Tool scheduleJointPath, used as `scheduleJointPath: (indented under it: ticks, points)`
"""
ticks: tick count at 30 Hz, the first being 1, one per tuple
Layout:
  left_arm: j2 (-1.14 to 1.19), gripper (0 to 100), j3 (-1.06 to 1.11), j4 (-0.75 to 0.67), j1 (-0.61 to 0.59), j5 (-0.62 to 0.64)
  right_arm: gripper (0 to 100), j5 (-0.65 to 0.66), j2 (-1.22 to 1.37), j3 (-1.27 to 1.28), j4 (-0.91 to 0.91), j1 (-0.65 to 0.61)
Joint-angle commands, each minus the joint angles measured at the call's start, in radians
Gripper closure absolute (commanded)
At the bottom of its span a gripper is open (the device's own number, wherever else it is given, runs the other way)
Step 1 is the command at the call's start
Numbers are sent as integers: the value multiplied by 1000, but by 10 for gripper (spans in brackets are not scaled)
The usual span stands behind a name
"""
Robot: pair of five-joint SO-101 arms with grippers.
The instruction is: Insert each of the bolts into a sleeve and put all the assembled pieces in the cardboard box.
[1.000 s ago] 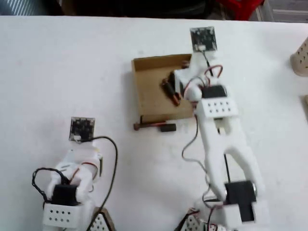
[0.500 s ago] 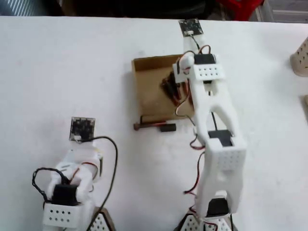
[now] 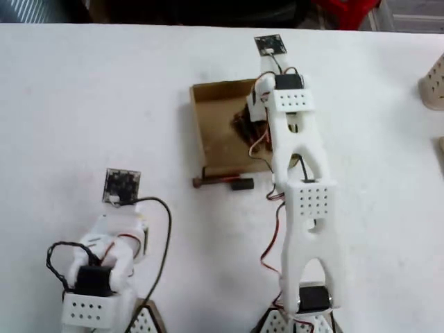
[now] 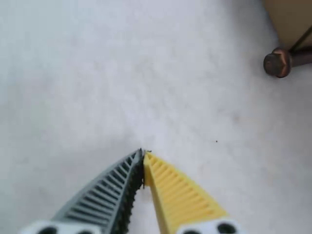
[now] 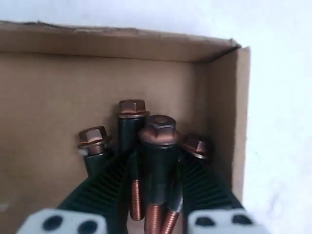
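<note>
Three sleeved copper bolts (image 5: 127, 122) lie in the brown cardboard box (image 3: 208, 139). The right end effector (image 5: 158, 158) grips a fourth sleeved bolt (image 5: 159, 141) there. A fifth bolt (image 3: 220, 182) lies on the white bench (image 3: 104, 90) just outside the box. The left end effector (image 4: 144, 157) is pinched together, empty.

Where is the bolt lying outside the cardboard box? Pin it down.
In the high view the bolt lies on the table just outside the cardboard box, alongside its wall nearest the arms' bases, head toward the left arm's side.

Bright, even, diffuse light. White table (image 4: 73, 73) ahead of left claw (image 4: 143, 155) near washed out; faint soft shadow just beneath its tips. Cardboard box (image 5: 122, 44) walls beyond right claw (image 5: 158, 163) dimmer, evenly shaded. Head of sleeved bolt (image 5: 158, 129) in that claw shows dull coppery sheen. Room (image 3: 208, 10) far beyond both claws dark.
</note>
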Motion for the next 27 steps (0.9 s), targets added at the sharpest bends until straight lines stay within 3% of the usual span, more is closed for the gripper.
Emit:
scheduleJointPath:
  ticks: [1, 5, 18, 27]
  points:
    - [-18, 976, -5, 5, -8, -11, 796, 17, 36, -123, 94, -4]
    - [-18, 976, -5, 5, -8, -11, 716, 11, 70, -233, 186, -4]
    - [-18, 976, -5, 5, -8, -12, 989, 17, 61, -658, 417, -4]
    - [-18, 976, -5, 5, -8, -12, 982, 133, -38, -640, 424, 15]
